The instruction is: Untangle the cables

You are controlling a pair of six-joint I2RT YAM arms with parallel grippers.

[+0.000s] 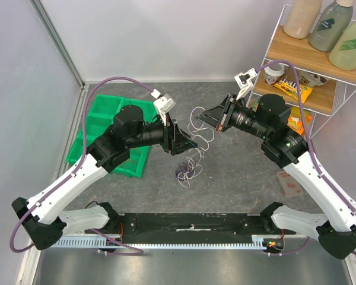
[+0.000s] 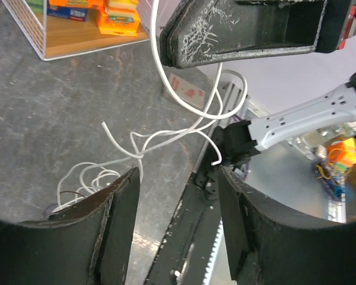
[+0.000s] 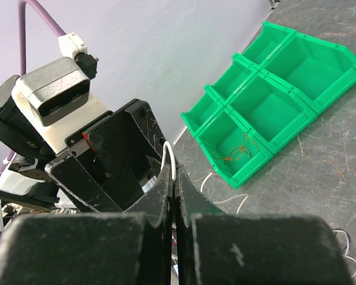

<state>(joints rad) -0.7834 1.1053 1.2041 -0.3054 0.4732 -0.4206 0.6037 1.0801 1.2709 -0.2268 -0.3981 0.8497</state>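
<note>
The cables lie partly as a small purple, dark and white clump (image 1: pixel 187 172) on the table between the arms. A white cable (image 1: pixel 197 126) rises from it in loose loops. My right gripper (image 1: pixel 199 116) is shut on that white cable (image 3: pixel 169 148), which arches over the tips of the closed right gripper (image 3: pixel 174 178). My left gripper (image 1: pixel 193 142) faces it from just below and to the left. In the left wrist view my left gripper (image 2: pixel 178 178) is open with nothing between the fingers. The white cable (image 2: pixel 166 133) hangs in front of them from the right gripper's fingers (image 2: pixel 237 32).
A green divided bin (image 1: pixel 107 133) sits at the left, with a thin orange-brown wire (image 3: pixel 240 151) in one compartment. A wire shelf (image 1: pixel 308 65) with bottles and snack packs stands at the back right. A flat packet (image 1: pixel 291 184) lies near the right arm.
</note>
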